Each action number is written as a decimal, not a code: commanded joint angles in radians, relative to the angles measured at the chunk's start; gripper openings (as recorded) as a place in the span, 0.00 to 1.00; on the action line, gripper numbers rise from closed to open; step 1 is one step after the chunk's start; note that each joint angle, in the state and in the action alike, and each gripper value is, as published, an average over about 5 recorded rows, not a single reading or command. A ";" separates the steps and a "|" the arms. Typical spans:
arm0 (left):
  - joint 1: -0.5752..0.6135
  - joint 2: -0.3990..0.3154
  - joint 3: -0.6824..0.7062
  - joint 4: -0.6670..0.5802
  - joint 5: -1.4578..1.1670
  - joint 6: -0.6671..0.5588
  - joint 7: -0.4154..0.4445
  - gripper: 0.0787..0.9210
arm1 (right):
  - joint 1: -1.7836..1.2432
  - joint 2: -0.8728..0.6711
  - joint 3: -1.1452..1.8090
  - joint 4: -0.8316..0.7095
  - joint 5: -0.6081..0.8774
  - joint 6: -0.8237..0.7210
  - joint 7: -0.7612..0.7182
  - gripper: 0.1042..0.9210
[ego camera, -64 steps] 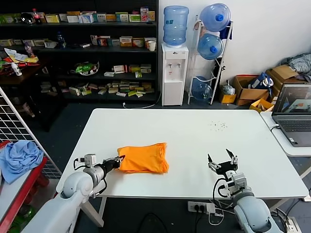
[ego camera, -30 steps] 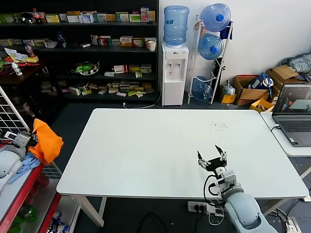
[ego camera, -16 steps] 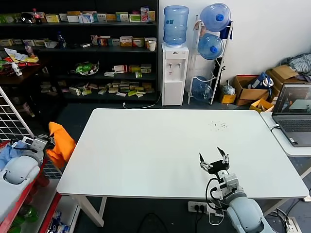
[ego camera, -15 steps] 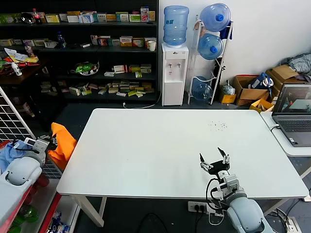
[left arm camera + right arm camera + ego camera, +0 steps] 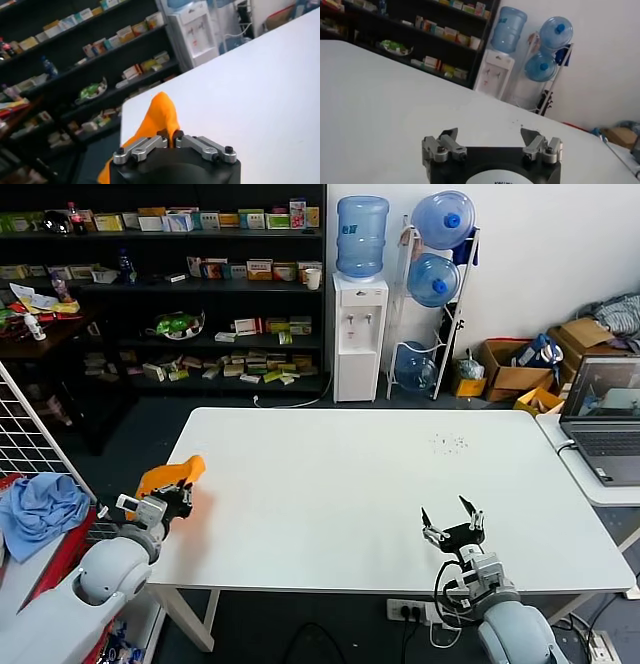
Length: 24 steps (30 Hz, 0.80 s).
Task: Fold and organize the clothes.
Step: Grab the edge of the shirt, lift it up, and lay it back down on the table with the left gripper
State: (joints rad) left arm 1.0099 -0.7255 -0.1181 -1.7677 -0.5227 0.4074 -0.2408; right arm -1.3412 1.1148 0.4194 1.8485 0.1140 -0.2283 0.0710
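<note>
Left end effector (image 5: pixel 178 492) is seen closed on the T-shirt (image 5: pixel 172 473), at the left edge of the surface (image 5: pixel 360 484). In the left wrist view its fingers (image 5: pixel 162 140) are pressed together with the orange fabric (image 5: pixel 160 117) pinched between them; the shirt is bunched and held raised from the grip, partly over the surface edge, partly off it. Lettering cannot be made out.

Surface: white, with a small patch of dark specks (image 5: pixel 447 442) toward the far right.

Blue cloth (image 5: pixel 40 509) is noted on the rack to the left, well apart from the surface.

Right end effector (image 5: pixel 452 533) is held just above the near right part of the surface, fingers (image 5: pixel 442 142) spread wide, nothing between them.
</note>
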 commanded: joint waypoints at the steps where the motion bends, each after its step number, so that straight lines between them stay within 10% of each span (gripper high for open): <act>1: -0.028 -0.247 0.133 -0.042 -0.025 0.016 -0.087 0.06 | -0.030 0.008 0.017 -0.004 -0.019 0.018 -0.011 0.88; 14: -0.125 -0.727 0.175 0.275 0.038 -0.142 -0.164 0.06 | -0.039 0.025 0.072 -0.013 -0.026 0.039 -0.004 0.88; 24: -0.166 -0.927 0.175 0.396 0.001 -0.278 -0.215 0.06 | -0.023 0.035 0.082 -0.041 -0.029 0.039 0.001 0.88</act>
State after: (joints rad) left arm 0.8830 -1.3609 0.0368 -1.5212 -0.4914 0.2583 -0.4116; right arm -1.3689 1.1454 0.4889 1.8227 0.0876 -0.1916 0.0689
